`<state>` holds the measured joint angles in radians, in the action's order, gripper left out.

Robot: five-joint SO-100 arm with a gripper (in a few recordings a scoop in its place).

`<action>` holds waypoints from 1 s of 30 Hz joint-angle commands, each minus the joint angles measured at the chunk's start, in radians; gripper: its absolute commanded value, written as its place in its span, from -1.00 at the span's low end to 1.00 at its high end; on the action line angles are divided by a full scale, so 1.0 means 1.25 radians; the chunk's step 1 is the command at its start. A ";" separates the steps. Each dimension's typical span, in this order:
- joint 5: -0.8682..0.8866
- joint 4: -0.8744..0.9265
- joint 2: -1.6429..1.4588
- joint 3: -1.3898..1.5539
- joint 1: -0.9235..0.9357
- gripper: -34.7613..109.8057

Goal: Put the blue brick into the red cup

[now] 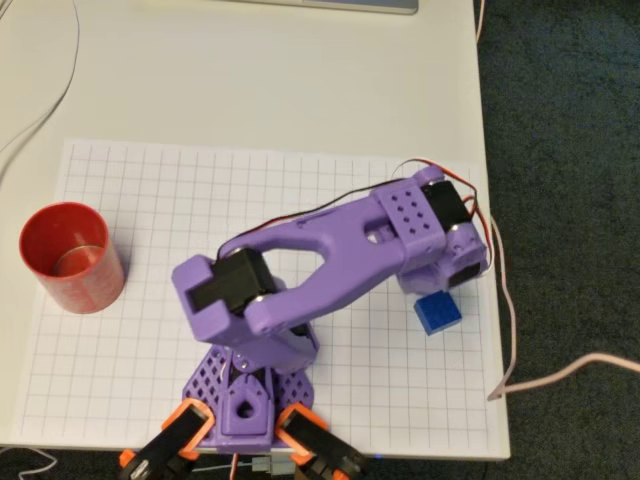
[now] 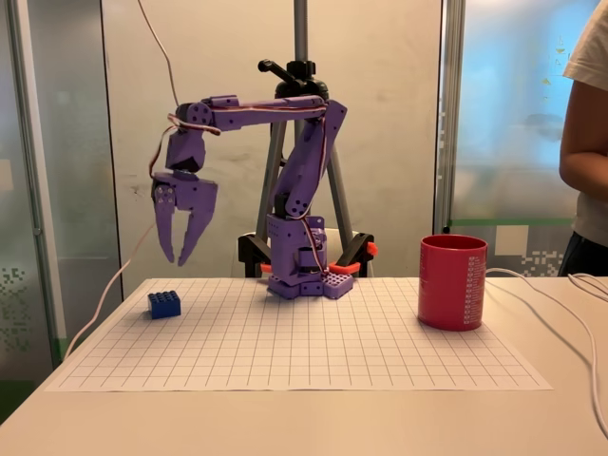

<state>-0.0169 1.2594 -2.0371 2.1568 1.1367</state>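
Observation:
The blue brick [image 1: 438, 312] [image 2: 163, 304] lies on the white grid sheet, at the right in the overhead view and at the left in the fixed view. My purple gripper [image 2: 178, 256] hangs well above the brick, fingers pointing down and shut with nothing between them. From overhead the wrist [image 1: 440, 240] covers the fingers and sits just beyond the brick. The red cup [image 1: 70, 256] [image 2: 452, 282] stands upright on the opposite side of the sheet, far from the brick.
The arm's base [image 1: 245, 395] is clamped at the sheet's near edge. Cables [image 1: 520, 370] trail off the table's right side. A person [image 2: 587, 142] stands at the right edge of the fixed view, and a tripod [image 2: 302, 57] rises behind the arm.

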 commanded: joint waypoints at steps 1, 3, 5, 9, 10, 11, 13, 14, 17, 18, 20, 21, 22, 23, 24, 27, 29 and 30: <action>-0.027 -0.012 0.012 0.015 0.002 -0.52; -0.022 -0.023 0.038 0.016 0.005 -0.52; -0.021 -0.027 0.055 0.010 0.009 -0.52; -0.018 -0.022 0.059 -0.004 0.010 -0.52; -0.022 -0.018 0.059 -0.005 0.010 -0.52; -0.028 -0.017 0.059 -0.006 0.010 -0.52; -0.044 -0.007 0.060 -0.015 0.009 -0.44; -0.065 0.011 0.061 -0.021 0.009 -0.26; -0.083 0.060 0.065 -0.054 0.007 -0.04; -0.091 0.065 0.067 -0.063 0.007 -0.03; -0.093 0.058 0.080 -0.066 0.007 -0.03; -0.093 0.050 0.090 -0.063 0.007 -0.03; -0.093 0.044 0.103 -0.061 0.007 -0.03; -0.096 0.039 0.114 -0.059 0.011 -0.03; -0.098 0.028 0.128 -0.055 0.015 -0.03; -0.101 -0.018 0.163 -0.034 0.027 0.00; -0.104 -0.028 0.182 -0.027 0.036 0.00; -0.104 -0.033 0.191 -0.023 0.040 0.01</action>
<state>-0.1350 1.2333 -1.7902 2.1353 1.1658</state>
